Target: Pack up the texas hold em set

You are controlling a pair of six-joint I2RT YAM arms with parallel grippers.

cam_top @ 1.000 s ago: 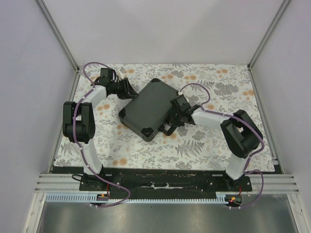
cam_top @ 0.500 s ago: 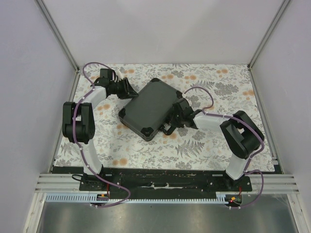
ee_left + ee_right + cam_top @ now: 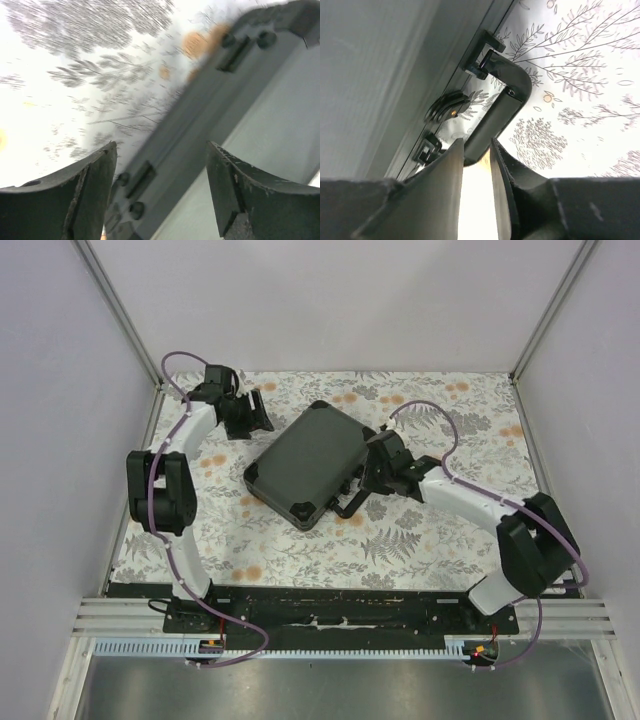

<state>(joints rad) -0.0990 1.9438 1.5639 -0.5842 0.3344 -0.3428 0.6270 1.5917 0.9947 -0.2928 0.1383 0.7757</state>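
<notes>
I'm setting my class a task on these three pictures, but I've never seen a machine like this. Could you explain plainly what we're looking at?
These are two robot arms bolted at the near edge of a table. The wide picture looks down from above and behind them. The other two come from a small camera on each wrist. On the flowered table lies one thing: a closed black case, set at a slant. The left end effector stands open near the case's far left side, apart from it and holding nothing. The right end effector, its fingers a little apart, sits at the case's handle and seems to grip nothing.
</notes>
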